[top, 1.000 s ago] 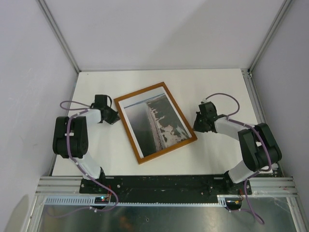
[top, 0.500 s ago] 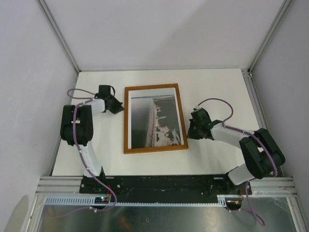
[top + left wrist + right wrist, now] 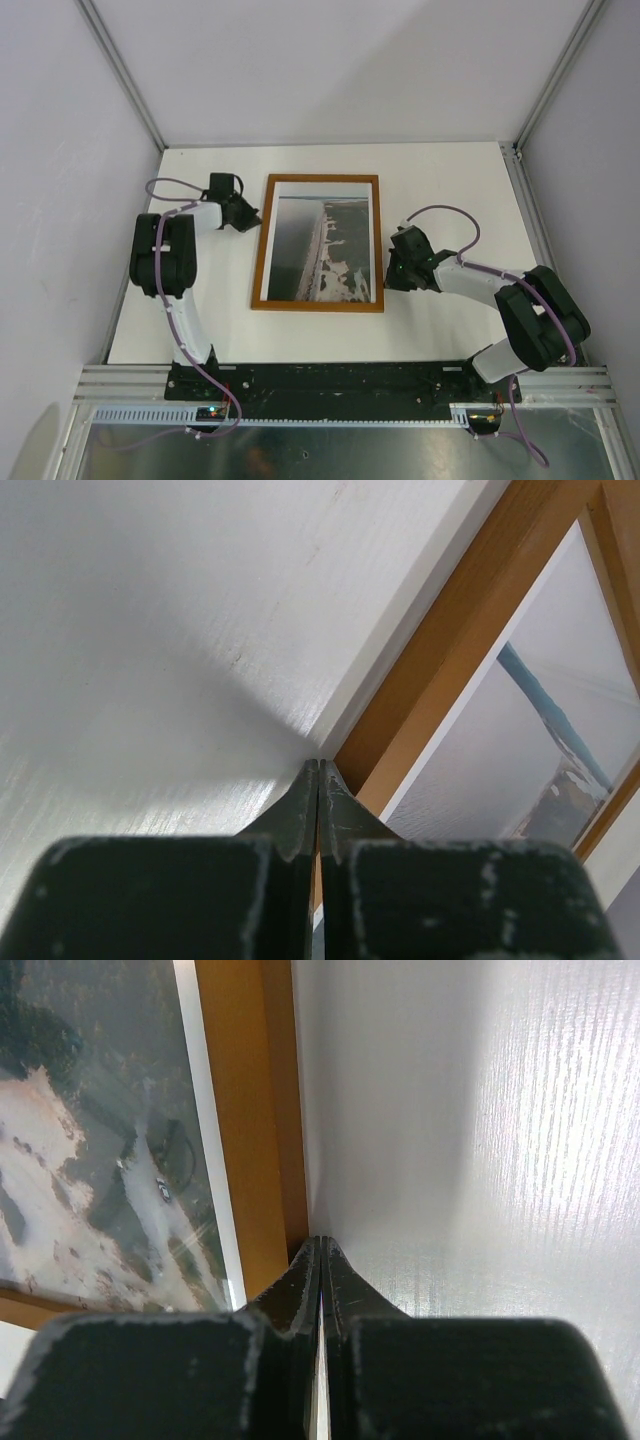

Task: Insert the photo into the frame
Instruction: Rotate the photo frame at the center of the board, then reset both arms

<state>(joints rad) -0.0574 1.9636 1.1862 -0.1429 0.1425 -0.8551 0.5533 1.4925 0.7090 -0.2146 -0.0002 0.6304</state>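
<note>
High view first: the top camera sits above and behind the arms, looking down and away over the whole white table (image 3: pixel 450 190). The arm bases (image 3: pixel 190 378) are at the near edge, and the frame (image 3: pixel 262 243) and photo (image 3: pixel 325 245) lie mid-table, well off from the lens. Down to the left wrist: that camera rides right behind the left gripper (image 3: pixel 318 770), low over the table, taking in the frame's left rail from very close. The right wrist camera sits the same way behind the right gripper (image 3: pixel 320 1245), close on the right rail. All three views share frame and photo, and the wrist views take opposite sides.
</note>
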